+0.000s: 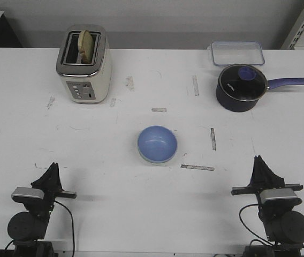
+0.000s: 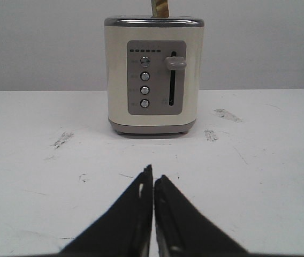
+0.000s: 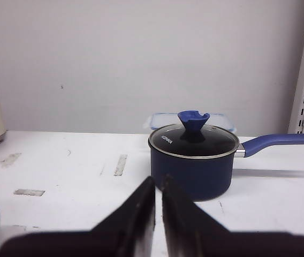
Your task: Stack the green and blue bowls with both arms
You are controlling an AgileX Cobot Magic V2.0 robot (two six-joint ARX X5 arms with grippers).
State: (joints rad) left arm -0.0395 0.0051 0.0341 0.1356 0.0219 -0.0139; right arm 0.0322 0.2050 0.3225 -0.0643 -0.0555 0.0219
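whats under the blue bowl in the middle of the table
A pale green rim peeks out under the blue bowl in the front view, so the green bowl seems nested beneath it. The rest of the green bowl is covered.

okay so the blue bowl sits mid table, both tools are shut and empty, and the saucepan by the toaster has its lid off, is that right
Not quite. The saucepan has its lid on, as the right wrist view shows, and it sits far from the toaster, per the front view. The blue bowl and both shut, empty tools, left tool and right tool, match.
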